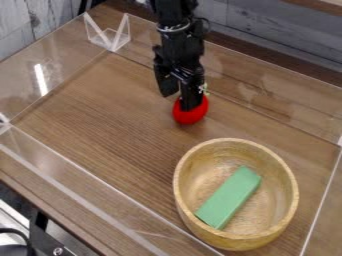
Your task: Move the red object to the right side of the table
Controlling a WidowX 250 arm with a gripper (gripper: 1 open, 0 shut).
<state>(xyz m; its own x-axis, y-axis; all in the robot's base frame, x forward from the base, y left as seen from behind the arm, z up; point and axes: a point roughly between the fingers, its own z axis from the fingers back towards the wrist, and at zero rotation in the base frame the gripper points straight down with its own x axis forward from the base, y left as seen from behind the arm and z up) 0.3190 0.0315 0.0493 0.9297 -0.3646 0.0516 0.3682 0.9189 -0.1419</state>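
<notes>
Grasp approach: the gripper (186, 97) is pointing straight down with jaws spread, apparently straddling the red object (191, 110), which is sitting on the table (94, 120) just beyond the wooden bowl (238, 193). Next, closing and lifting seem called for.

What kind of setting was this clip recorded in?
Most likely a lab test bench for robot manipulation, not a home. A wood-grain table is fenced by low clear acrylic walls, and only toy-like props sit on it: a red object under the gripper, and a wooden bowl holding a green block.
</notes>
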